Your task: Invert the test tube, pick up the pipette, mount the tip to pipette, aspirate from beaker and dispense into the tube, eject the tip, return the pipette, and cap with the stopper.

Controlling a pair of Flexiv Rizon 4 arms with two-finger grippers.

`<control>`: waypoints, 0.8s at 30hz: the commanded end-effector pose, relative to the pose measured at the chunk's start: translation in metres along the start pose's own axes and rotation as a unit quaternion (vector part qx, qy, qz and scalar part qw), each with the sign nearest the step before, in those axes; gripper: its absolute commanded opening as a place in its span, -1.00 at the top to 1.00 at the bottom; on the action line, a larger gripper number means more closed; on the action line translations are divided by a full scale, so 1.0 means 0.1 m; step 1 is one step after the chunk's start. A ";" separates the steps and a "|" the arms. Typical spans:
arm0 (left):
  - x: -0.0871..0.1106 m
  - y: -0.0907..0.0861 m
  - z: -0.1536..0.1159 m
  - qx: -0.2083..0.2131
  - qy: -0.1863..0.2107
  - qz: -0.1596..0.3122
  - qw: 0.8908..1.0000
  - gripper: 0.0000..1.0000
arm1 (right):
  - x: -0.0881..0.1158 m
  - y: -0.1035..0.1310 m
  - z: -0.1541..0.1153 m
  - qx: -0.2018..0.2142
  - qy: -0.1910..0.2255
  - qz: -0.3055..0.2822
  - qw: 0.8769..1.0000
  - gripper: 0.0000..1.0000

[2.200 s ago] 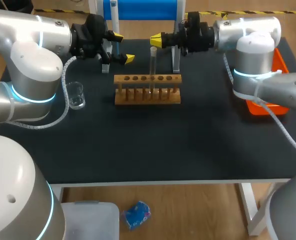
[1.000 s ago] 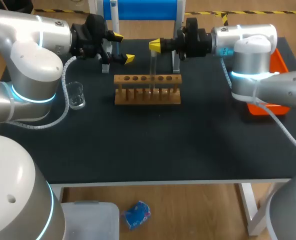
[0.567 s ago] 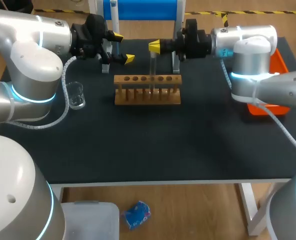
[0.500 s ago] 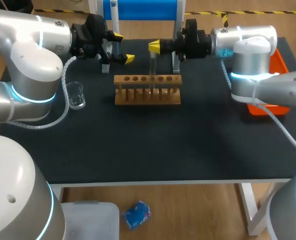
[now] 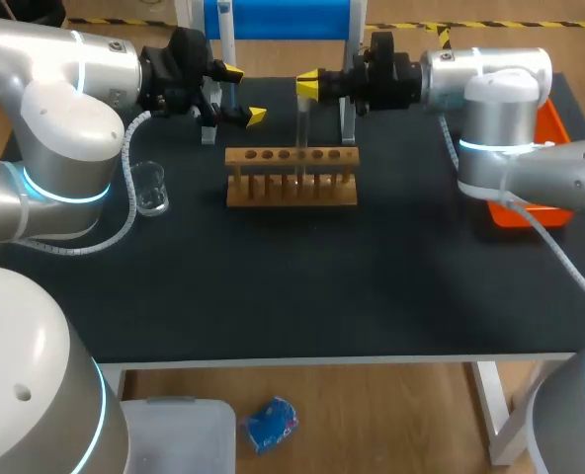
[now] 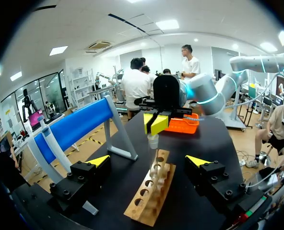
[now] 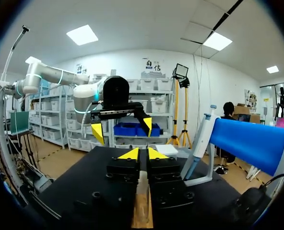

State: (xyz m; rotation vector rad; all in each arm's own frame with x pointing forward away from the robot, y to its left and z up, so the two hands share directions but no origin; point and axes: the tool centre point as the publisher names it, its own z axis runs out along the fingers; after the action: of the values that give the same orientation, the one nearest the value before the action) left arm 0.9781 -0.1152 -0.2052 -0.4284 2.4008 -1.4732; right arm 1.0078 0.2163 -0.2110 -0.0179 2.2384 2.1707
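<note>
No lettering, number, label or sign can be read on the table (image 5: 292, 286), nor on the test tube (image 5: 301, 128), the wooden rack (image 5: 291, 190) or the glass beaker (image 5: 150, 188) that stand on it.
</note>
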 end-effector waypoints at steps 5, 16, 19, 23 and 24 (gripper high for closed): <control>0.00 0.01 0.00 0.002 -0.001 0.001 1.000 -1.00 | 0.07 0.26 -0.09 0.056 -0.016 -0.026 0.998 -1.00; 0.00 0.01 0.00 0.002 -0.001 0.001 1.000 -1.00 | 0.09 0.31 -0.32 0.152 -0.050 -0.063 0.985 -1.00; 0.00 0.01 0.00 0.002 -0.001 0.001 1.000 -1.00 | 0.10 0.31 -0.34 0.152 -0.052 -0.066 0.985 -1.00; 0.00 0.01 0.00 0.002 -0.001 0.001 1.000 -1.00 | 0.10 0.31 -0.34 0.152 -0.052 -0.066 0.985 -1.00; 0.00 0.01 0.00 0.002 -0.001 0.001 1.000 -1.00 | 0.10 0.31 -0.34 0.152 -0.052 -0.066 0.985 -1.00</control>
State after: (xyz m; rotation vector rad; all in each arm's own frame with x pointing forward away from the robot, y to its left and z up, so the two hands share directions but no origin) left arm 0.9781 -0.1152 -0.2052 -0.4284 2.4008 -1.4732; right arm 0.9990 0.1846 -0.1798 -0.0469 2.4030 1.7158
